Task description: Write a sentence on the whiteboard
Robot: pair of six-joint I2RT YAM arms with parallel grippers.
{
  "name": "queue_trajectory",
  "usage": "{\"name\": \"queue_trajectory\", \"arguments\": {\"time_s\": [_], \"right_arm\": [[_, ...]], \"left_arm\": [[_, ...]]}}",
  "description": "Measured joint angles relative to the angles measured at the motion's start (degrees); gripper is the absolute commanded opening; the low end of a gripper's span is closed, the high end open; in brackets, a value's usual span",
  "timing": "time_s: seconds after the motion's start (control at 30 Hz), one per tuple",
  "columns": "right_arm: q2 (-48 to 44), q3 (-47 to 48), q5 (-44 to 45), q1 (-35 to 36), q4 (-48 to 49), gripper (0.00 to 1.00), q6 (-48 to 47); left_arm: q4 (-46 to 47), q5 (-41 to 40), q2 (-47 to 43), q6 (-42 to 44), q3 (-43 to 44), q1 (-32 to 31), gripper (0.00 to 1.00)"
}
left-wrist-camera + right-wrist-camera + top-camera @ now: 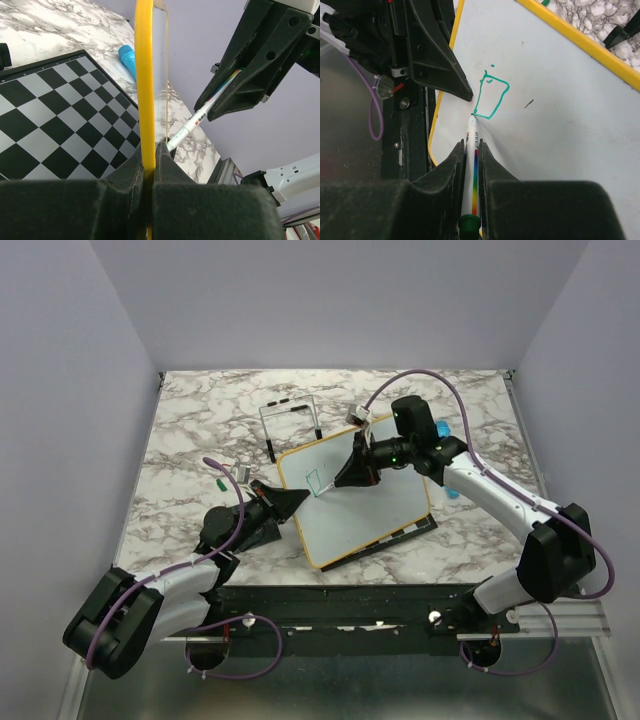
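Overhead and wrist views of a writing set-up on a marble worktop [200, 430]. The whiteboard [370, 500], with its yellow frame, lies askew near the middle of the worktop, over a checkered board [60, 115] whose black edge shows along the whiteboard's near right side. The left fingers [285, 500] are closed tight on the whiteboard's left edge; in the left wrist view the yellow rim runs straight between them [125, 180]. The right fingers [350, 475] are closed on a marker [472, 165] with a white barrel and a rainbow stripe, which slants down to the board. Its tip touches the white surface at the lower left corner of a teal outline [490, 95], a four-sided figure with two small teal marks at its top. This outline sits in the left part of the board, just beside the left fingertips. No readable words show on the board. A faint dark dash marks the surface to the right of the outline. A blue cylinder [127, 57] lies on the worktop beyond the checkered board's far edge.
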Motion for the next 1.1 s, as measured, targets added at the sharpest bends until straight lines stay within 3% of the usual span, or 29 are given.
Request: {"name": "queue_trajectory", "arguments": {"time_s": [0.33,0.67,1.1], "right_arm": [[0.48,2.14,-0.55,0.33,-0.5,0.01,0.98],[-4.04,2.12,-0.52,-4.44,-0.31,0.01,0.83],[-1.07,1.99,-0.72,-5.05,-0.07,0.01,0.83]], "left_arm": [[0.46,0.07,0.15,0.09,0.0,-0.07,0.0],[0.94,0.13,0.52,0.11,0.0,-0.07,0.0],[1.05,0.22,0.61,0.11,0.0,-0.07,0.0]]}}
